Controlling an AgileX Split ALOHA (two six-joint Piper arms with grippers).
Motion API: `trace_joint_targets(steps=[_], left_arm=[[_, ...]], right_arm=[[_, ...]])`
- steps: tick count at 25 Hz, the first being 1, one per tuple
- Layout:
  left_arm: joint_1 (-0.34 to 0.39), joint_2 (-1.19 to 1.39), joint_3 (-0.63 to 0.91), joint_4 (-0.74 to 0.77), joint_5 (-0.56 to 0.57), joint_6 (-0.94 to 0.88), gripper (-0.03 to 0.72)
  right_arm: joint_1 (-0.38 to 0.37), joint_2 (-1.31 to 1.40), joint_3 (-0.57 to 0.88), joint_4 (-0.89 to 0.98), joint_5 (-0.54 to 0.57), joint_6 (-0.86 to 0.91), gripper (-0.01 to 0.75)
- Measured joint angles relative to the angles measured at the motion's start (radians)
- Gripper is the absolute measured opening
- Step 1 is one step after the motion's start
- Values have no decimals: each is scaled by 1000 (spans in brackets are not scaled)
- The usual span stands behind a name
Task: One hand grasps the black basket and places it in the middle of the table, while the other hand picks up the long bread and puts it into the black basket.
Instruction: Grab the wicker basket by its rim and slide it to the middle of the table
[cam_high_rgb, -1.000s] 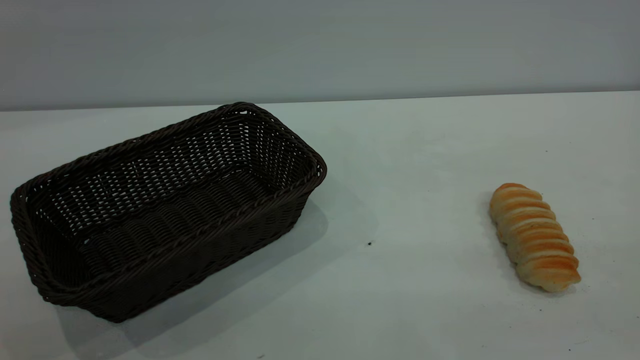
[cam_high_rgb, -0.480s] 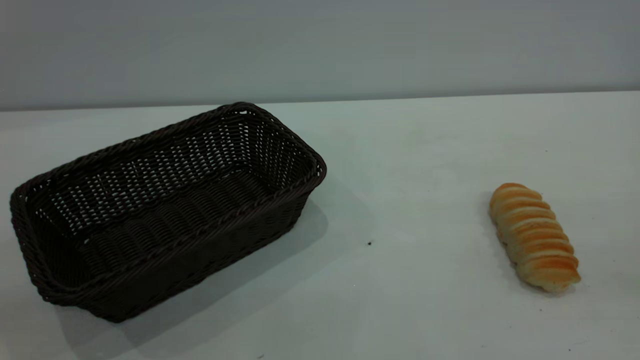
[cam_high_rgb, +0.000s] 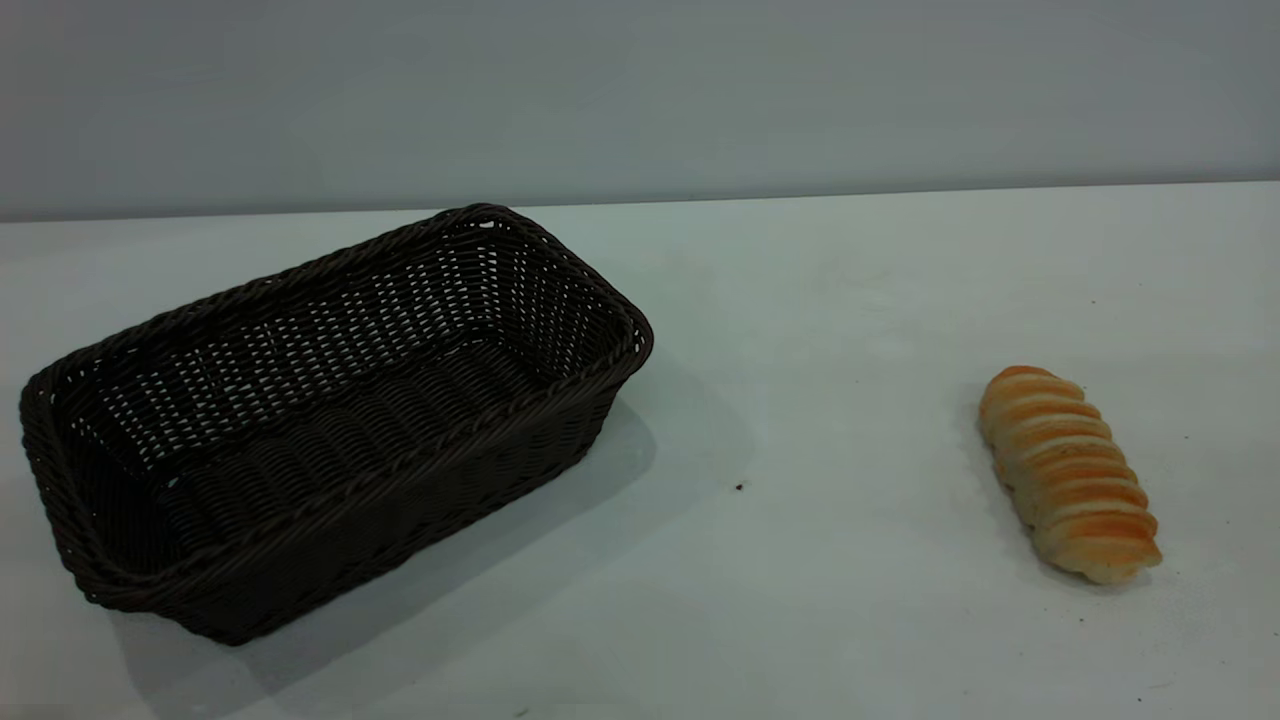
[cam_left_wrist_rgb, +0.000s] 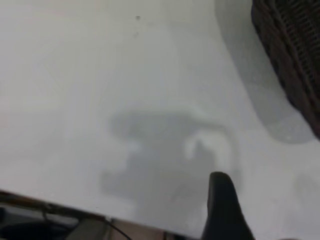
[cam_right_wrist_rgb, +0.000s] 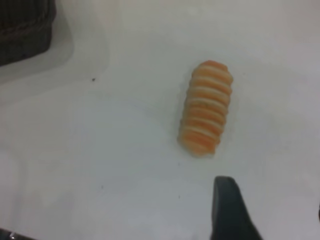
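The black basket (cam_high_rgb: 330, 420) stands empty on the left half of the white table (cam_high_rgb: 820, 320), lying at a slant. The long bread (cam_high_rgb: 1068, 472) lies on the table at the right. Neither arm shows in the exterior view. In the left wrist view my left gripper (cam_left_wrist_rgb: 262, 220) hovers over bare table with one black finger (cam_left_wrist_rgb: 222, 205) in sight, open and empty; the basket's corner (cam_left_wrist_rgb: 295, 55) lies ahead of it. In the right wrist view my right gripper (cam_right_wrist_rgb: 272, 210) is open and empty, a short way from the bread (cam_right_wrist_rgb: 205, 114).
A small dark speck (cam_high_rgb: 739, 487) marks the table between basket and bread. A grey wall runs behind the table's far edge. The table's near edge (cam_left_wrist_rgb: 60, 212) shows in the left wrist view.
The basket and the bread have not moved. Only faint shadows on the table shift slightly.
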Motion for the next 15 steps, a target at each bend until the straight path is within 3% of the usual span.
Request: trace_joint_targets(steps=[7, 15], left_arm=[[0, 317, -80, -34, -123, -20, 524], [0, 610, -212, -70, -162, -21, 523]], right_arm=[[0, 3, 0, 0, -10, 0, 423], [0, 14, 0, 1, -45, 0, 423]])
